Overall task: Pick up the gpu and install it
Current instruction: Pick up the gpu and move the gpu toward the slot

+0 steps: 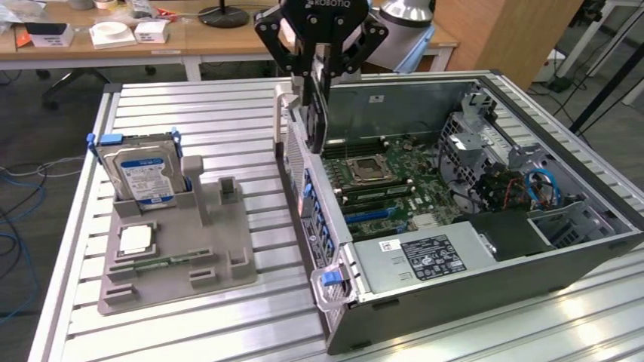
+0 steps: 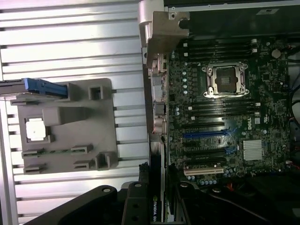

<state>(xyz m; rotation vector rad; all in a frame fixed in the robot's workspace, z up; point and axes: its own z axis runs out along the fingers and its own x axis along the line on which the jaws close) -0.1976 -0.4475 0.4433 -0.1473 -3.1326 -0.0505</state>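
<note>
The gpu (image 1: pixel 318 105), a thin dark card, hangs on edge from my gripper (image 1: pixel 320 69), which is opening at its upper edge. It hovers over the rear wall of the open computer case (image 1: pixel 563 249), just above the motherboard (image 1: pixel 397 181). In the wrist view the gpu (image 2: pixel 157 164) shows edge-on with a green logo label, held between the black fingers (image 2: pixel 136 204) of the gripper (image 2: pixel 158 206). It lines up along the case's rear wall, beside the motherboard (image 2: pixel 262 112) with its blue expansion slot (image 2: pixel 206 133).
A grey holder tray (image 1: pixel 216 249) stands at the exterior view's left, carrying a hard drive (image 1: pixel 144 172), a processor chip (image 1: pixel 135 239) and a memory stick (image 1: pixel 161 263). Everything rests on a slatted aluminium table (image 1: pixel 201 113). A wooden desk (image 1: pixel 201 41) stands behind.
</note>
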